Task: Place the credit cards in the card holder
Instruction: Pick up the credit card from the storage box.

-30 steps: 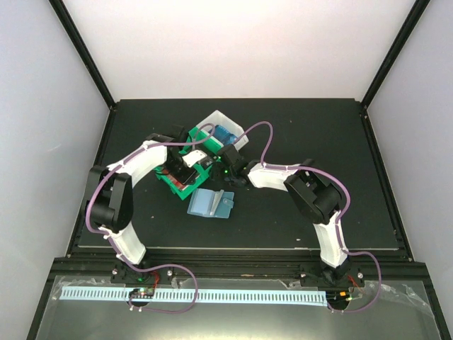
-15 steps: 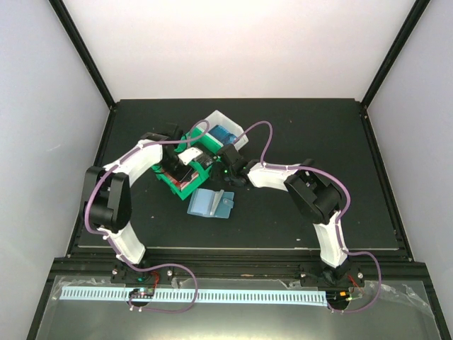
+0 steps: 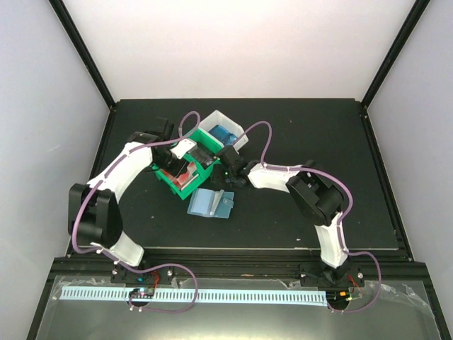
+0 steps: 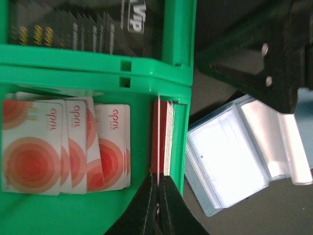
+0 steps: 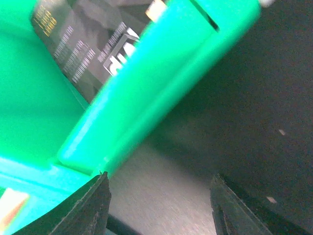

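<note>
Lifting straight up, we would clear the green plastic bin's (image 4: pixel 178 49) wall with the thin red-and-white plastic credit card (image 4: pixel 159 132) pinched in our closed left jaws, then swing to the open teal folding card holder (image 4: pixel 230 161) just beside the bin, right jaws open nearby.

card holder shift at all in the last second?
No. In the top view the card holder lies open in the same spot, just on the near side of the green bin, which has not moved either.
</note>
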Tool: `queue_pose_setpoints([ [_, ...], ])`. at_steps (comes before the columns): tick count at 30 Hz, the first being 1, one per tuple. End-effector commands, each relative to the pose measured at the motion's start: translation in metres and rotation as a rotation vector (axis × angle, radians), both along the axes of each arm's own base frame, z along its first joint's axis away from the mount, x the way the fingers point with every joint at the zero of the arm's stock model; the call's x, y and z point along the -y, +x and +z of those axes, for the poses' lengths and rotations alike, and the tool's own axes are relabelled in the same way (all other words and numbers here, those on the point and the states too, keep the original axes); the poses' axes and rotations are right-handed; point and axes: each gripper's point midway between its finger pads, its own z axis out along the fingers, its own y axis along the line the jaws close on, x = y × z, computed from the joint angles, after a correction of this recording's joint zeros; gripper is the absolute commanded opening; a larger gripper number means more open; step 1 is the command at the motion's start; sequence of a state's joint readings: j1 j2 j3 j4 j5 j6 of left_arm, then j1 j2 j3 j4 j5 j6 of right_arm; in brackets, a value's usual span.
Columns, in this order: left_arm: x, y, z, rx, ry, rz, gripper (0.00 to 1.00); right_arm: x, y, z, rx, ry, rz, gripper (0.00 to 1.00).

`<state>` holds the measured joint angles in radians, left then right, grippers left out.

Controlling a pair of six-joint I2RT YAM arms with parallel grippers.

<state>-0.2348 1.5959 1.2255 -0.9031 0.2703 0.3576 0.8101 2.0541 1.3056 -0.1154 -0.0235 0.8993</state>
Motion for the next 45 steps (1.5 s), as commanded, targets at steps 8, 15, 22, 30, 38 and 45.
queue_pose_setpoints([
  [8, 0.005, 0.015, 0.139, 0.275, -0.295, 0.335, 0.02, 0.035, -0.025, 0.097, 0.118, 0.033, 0.087, 0.69],
  [15, 0.044, -0.050, 0.214, 0.042, -0.769, 0.444, 0.02, 0.026, -0.090, 0.212, 0.179, 0.427, 0.351, 0.87],
  [22, 0.077, -0.122, 0.251, -0.338, -1.197, 0.380, 0.02, 0.033, -0.145, 0.280, 0.093, 0.792, 0.402, 0.85],
  [30, 0.080, -0.153, 0.270, -0.519, -1.292, 0.361, 0.02, 0.029, -0.173, 0.298, -0.040, 0.902, 0.460, 0.67],
  [38, 0.080, -0.158, 0.259, -0.585, -1.342, 0.402, 0.02, 0.021, -0.179, 0.300, -0.151, 0.935, 0.506, 0.38],
  [45, 0.079, -0.153, 0.239, -0.597, -1.304, 0.486, 0.04, 0.018, -0.187, 0.311, -0.177, 0.985, 0.566, 0.15],
])
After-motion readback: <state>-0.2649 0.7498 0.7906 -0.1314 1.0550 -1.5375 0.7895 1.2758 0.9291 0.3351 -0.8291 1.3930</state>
